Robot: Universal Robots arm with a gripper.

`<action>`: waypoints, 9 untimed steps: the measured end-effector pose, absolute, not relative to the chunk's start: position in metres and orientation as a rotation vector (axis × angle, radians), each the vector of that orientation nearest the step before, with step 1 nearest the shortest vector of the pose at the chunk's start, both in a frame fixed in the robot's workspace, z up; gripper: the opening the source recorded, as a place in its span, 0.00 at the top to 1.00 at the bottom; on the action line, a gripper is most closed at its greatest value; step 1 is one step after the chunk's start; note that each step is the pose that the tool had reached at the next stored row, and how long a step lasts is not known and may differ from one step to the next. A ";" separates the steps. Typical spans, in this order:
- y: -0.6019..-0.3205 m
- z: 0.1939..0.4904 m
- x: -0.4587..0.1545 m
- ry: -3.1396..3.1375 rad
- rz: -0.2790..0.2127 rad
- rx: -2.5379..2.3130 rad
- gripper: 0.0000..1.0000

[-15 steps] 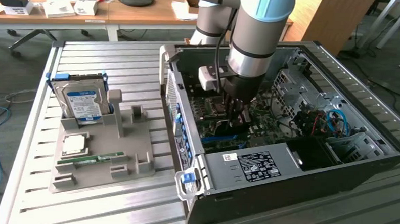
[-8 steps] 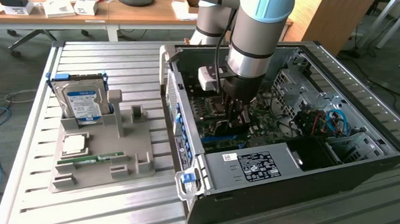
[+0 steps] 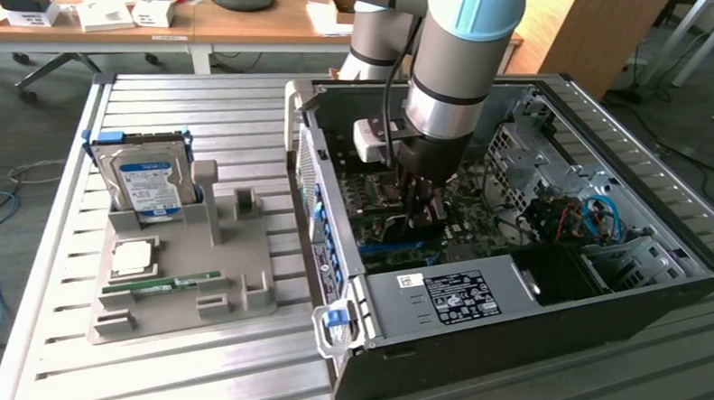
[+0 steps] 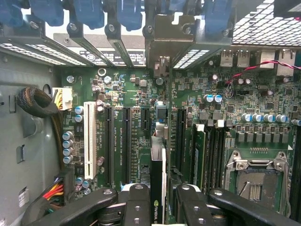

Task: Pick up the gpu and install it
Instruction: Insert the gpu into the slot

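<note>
Exterior camera sits off my arm [image 3: 460, 60], high and well back. It looks down at an angle across the slatted table [image 3: 180, 373] and into the open computer case [image 3: 544, 353], with desks beyond. My arm drops through the middle of that picture. The wrist camera rides on me, deep inside the case and very close, facing along my gripper [image 4: 157, 202] straight at the motherboard [image 4: 141, 94]. Both views share that board, the case interior and my gripper.
</note>
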State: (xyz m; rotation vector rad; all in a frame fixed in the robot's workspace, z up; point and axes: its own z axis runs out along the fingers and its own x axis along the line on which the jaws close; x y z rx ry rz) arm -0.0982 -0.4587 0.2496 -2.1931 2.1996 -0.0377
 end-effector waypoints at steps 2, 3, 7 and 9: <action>-0.459 0.250 -0.099 2.200 -0.038 -2.193 0.74; -0.459 0.250 -0.099 2.199 -0.039 -2.192 0.74; -0.459 0.250 -0.100 2.199 -0.039 -2.192 0.74; -0.459 0.249 -0.100 2.199 -0.039 -2.192 0.74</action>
